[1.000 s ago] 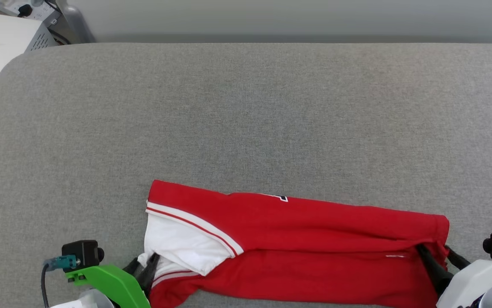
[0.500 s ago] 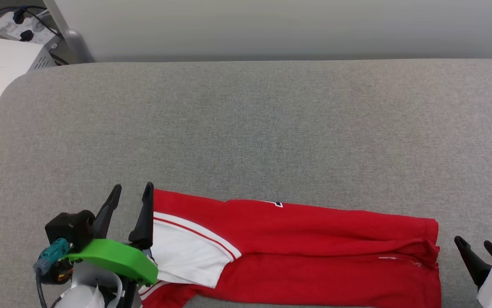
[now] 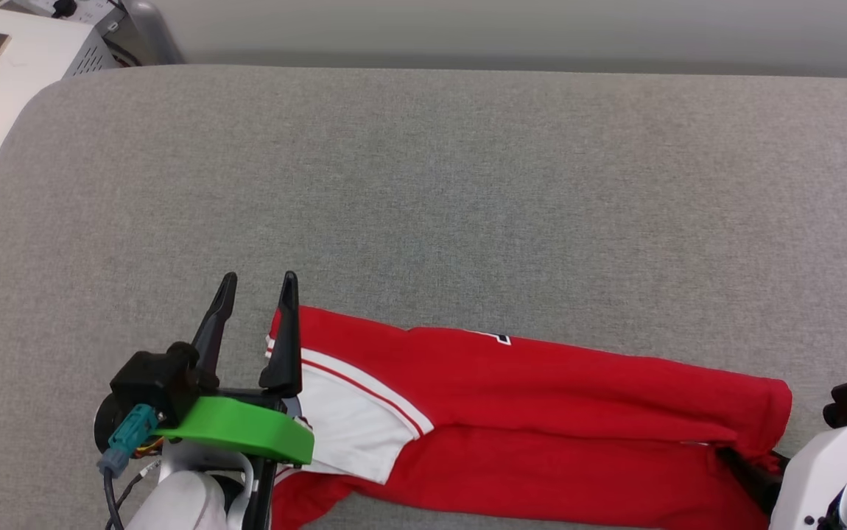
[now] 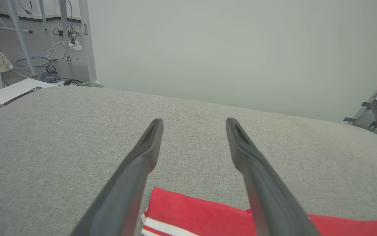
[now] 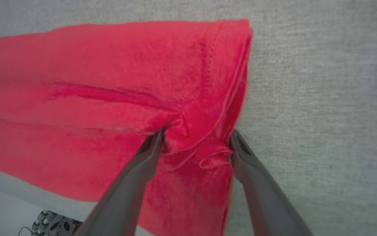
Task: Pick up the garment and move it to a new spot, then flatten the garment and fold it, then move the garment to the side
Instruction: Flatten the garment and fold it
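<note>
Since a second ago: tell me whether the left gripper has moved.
Yes. Judged against the garment, which lies still, the left gripper has gone up the head view, from the sleeve end's near edge to its far corner.

The shirt [image 3: 541, 412] is soft, matt knit cloth. The counter [image 3: 423, 184] is covered in coarse, matt woven fabric. The left hand [image 3: 259, 280] has smooth, matt plastic fingers [image 4: 139, 170] and a smooth plastic bracket [image 3: 239, 434].

The left end effector [image 3: 259, 280] has two long, tapering dark grey fingers [image 3: 283, 331] on a bright green plastic bracket [image 3: 239, 434], with a black camera block [image 3: 155, 379] and a teal cable plug [image 3: 129, 434] at its 8 o'clock. The right end effector [image 5: 197, 132] has matching fingers on a glossy white wrist shell [image 3: 828, 471].
</note>
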Robot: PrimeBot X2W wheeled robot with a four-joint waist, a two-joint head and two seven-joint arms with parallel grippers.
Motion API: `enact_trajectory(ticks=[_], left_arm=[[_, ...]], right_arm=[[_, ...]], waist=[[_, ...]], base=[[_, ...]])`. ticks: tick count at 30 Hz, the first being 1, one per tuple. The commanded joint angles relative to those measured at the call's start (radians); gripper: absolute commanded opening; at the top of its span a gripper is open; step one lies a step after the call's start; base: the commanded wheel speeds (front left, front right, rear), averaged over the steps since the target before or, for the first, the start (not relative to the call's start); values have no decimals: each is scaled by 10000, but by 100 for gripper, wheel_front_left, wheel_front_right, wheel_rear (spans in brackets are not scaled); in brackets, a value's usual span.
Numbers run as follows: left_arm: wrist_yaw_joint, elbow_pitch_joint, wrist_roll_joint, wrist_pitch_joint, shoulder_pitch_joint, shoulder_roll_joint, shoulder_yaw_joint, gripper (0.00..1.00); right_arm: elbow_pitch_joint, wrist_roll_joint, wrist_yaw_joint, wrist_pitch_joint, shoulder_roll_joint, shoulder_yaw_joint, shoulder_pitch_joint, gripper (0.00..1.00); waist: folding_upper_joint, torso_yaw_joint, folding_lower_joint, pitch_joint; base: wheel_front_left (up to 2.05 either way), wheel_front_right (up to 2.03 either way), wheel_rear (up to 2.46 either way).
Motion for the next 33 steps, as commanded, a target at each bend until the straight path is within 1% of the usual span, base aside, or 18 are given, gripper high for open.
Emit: enact_trajectory(ticks=[1,3,4,5,6,7,13,21,27,33], left_arm=[[77,-56,174,-78,-197,-31,-16,100],[121,-72,201,-93,-199,-58,21,100],[145,-73,215,-100,-196,-55,50,100],[165,-69,231,-104,-196,-48,71,100],[177,-71,244,-110,-197,-45,90,100],[184,-73,249,-114,-196,-44,107,100],[221,-23,347,-129,-196,100,210,100],[314,73,376,27,96,355,217,100],[443,21,404,149,301,562,273,100],[479,41,333,229,499,593,223,100]], right_arm=[[129,128,-6,99,61,116,36,100],[295,226,-6,243,110,248,68,100],[392,269,-6,344,142,303,81,98],[461,306,-6,432,162,356,85,48],[518,356,-6,511,188,415,75,25],[553,384,-6,544,203,442,52,0],[574,538,-6,598,119,581,-248,0],[371,672,-6,565,-314,318,-532,0],[223,577,-6,821,-679,-530,-545,0],[229,425,-6,1301,-907,-1845,-329,0]], waist=[[0,148,1,171],[0,172,1,224],[0,174,1,247],[0,173,1,259],[0,167,1,272],[0,155,1,276],[0,64,1,134],[0,-209,1,-457],[0,-472,1,-758],[0,-657,1,-961]], base=[[0,0,0],[0,0,0],[0,0,0],[0,0,0],[0,0,0],[0,0,0],[0,0,0],[0,0,0],[0,0,0],[0,0,0]])
